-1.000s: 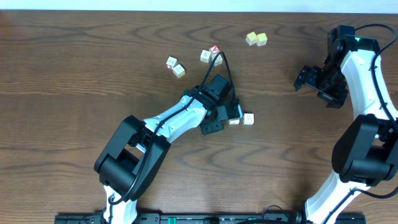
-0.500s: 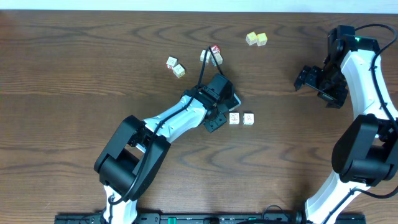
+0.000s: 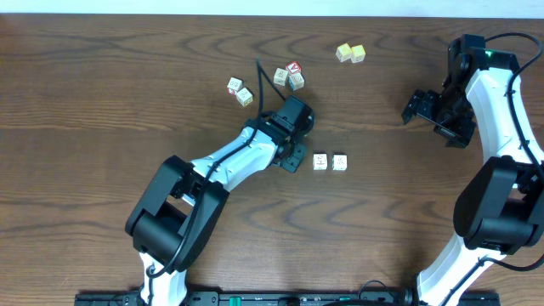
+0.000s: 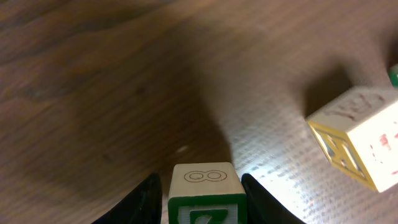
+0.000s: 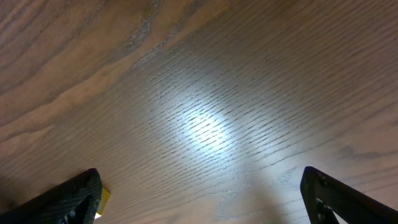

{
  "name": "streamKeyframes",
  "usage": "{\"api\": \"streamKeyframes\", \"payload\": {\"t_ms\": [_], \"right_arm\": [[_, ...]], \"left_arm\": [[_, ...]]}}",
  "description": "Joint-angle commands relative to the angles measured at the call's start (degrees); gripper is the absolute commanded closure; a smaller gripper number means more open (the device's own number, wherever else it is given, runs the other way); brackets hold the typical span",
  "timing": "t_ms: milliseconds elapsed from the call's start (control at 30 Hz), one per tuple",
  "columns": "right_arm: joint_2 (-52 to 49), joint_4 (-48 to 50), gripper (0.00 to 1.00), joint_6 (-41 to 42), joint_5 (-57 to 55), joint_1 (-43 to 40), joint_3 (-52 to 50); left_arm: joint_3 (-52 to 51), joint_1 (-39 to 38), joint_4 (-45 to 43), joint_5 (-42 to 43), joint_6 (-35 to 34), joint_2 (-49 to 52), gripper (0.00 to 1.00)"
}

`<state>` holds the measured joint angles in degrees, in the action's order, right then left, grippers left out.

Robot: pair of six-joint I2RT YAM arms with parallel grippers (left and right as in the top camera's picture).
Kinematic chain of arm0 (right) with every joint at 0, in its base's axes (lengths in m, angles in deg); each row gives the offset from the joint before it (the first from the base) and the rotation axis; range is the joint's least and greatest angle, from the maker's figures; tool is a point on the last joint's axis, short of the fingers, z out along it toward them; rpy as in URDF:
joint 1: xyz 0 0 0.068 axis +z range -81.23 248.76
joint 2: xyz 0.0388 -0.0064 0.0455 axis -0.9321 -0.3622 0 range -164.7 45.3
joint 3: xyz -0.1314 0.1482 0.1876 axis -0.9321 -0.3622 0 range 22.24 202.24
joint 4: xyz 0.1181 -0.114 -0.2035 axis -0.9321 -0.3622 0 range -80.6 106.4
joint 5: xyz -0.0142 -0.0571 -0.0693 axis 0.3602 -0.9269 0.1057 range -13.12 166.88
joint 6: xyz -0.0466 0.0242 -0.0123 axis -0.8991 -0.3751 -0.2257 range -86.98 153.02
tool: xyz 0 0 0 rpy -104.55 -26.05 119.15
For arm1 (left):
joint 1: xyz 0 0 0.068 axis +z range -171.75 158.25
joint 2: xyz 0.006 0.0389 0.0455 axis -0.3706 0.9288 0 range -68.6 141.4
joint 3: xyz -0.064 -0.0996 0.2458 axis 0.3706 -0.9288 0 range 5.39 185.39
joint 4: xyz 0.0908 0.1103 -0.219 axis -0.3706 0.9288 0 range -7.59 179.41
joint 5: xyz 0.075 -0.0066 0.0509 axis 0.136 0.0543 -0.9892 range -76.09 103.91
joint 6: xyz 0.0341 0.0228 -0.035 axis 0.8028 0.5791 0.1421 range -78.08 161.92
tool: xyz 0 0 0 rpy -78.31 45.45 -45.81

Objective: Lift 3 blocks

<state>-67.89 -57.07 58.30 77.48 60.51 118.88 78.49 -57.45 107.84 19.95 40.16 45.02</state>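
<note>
Green-edged block [image 4: 203,194], an 8 on its top face, pinched between the fingers [image 4: 144,200] of the left gripper [image 3: 296,138]; lower part cut off in the wrist view, hidden under the gripper from overhead, lifted or resting impossible to tell. Second block [image 3: 320,161] and third block [image 3: 339,161] side by side on the table [image 3: 102,110] near that gripper, marks too faint to read. Right gripper [image 3: 432,117] well apart, jaws spread wide, only fingertips [image 5: 59,199] visible in its own view.
</note>
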Motion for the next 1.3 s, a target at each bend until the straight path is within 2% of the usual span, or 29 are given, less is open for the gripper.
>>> {"api": "streamKeyframes", "payload": {"t_ms": [0,133,333,400,467,533,633,733,800,967,1067,1267], "right_arm": [[1.9,0.0,0.01,0.8,-0.3,-0.1,0.9],[1.9,0.0,0.01,0.8,-0.3,-0.1,0.9],[1.9,0.0,0.01,0.8,-0.3,-0.1,0.9],[1.9,0.0,0.01,0.8,-0.3,-0.1,0.9],[1.9,0.0,0.01,0.8,-0.3,-0.1,0.9],[1.9,0.0,0.01,0.8,-0.3,-0.1,0.9],[1.9,0.0,0.01,0.8,-0.3,-0.1,0.9],[1.9,0.0,0.01,0.8,-0.3,-0.1,0.9],[1.9,0.0,0.01,0.8,-0.3,-0.1,0.9],[1.9,0.0,0.01,0.8,-0.3,-0.1,0.9],[1.9,0.0,0.01,0.8,-0.3,-0.1,0.9],[1.9,0.0,0.01,0.8,-0.3,-0.1,0.9]], "left_arm": [[1.8,1.7,-0.4,1.8,-8.7,-2.7,0.59],[1.8,3.6,-0.8,7.3,-10.3,-4.9,0.59],[1.8,6.3,-0.2,12.9,-16.1,-6.3,0.59],[1.8,6.8,0.3,12.7,-16.0,-6.3,0.58],[1.8,7.2,0.6,12.2,-15.9,-6.3,0.45],[1.8,7.5,0.6,11.0,-15.8,-6.3,0.44],[1.8,7.5,1.3,11.1,-12.0,-7.7,0.43],[1.8,7.6,2.3,11.1,-11.8,-10.0,0.42],[1.8,7.5,2.6,11.1,-11.8,-11.3,0.33],[1.2,6.1,4.6,11.5,-12.0,-11.3,0.32],[-0.4,4.4,4.5,10.8,-9.0,-10.3,0.31],[-1.0,1.9,5.1,-0.4,-8.4,-7.7,0.31]]}}
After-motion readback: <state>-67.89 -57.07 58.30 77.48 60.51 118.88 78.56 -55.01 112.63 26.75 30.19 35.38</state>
